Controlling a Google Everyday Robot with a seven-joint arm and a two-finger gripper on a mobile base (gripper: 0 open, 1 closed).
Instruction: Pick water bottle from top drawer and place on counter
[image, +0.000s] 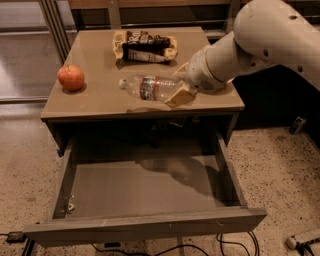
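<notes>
The water bottle (150, 88) is a clear crinkled bottle with a red-and-dark label band, lying sideways with its cap end pointing left. My gripper (179, 89) is shut on its right end and holds it just above the front part of the tan counter (95, 100). My white arm reaches in from the upper right. The top drawer (145, 190) is pulled open below the counter, and its bare bottom shows only the arm's shadow.
A red apple (71, 77) sits on the counter's left side. A snack bag (145, 46) lies at the counter's back middle. The arm covers the counter's right side. Cables (165, 248) lie on the speckled floor below the drawer front.
</notes>
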